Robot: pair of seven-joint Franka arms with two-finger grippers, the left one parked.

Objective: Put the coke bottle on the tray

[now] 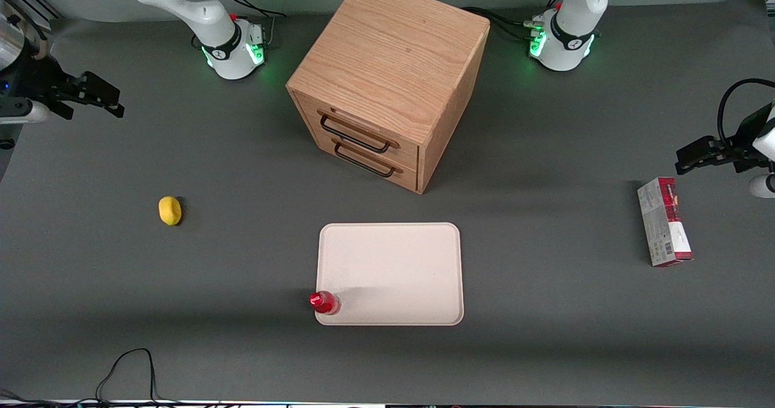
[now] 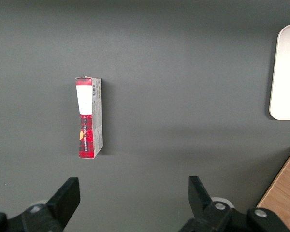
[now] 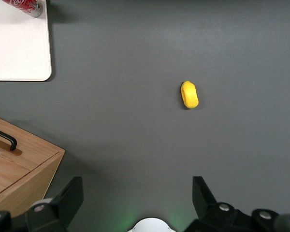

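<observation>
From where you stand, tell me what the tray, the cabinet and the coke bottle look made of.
Tray: matte cream-pink, evenly moulded with rounded corners, probably plastic.
Cabinet: light wood with visible grain, satin finish; dark, likely metal, handles.
Coke bottle, standing on the tray's corner: glossy red, likely plastic, though glass can't be excluded.
The gripper hangs open, far off toward the working arm's end.

The setting was a robotics laboratory bench. A grey mat (image 1: 545, 347) covered the table edge to edge. Two white arm bases (image 1: 233, 48) with green status lights were bolted at the upper edge of the front view, and loose black cables (image 1: 130, 368) trailed along the lower left of that frame.
</observation>
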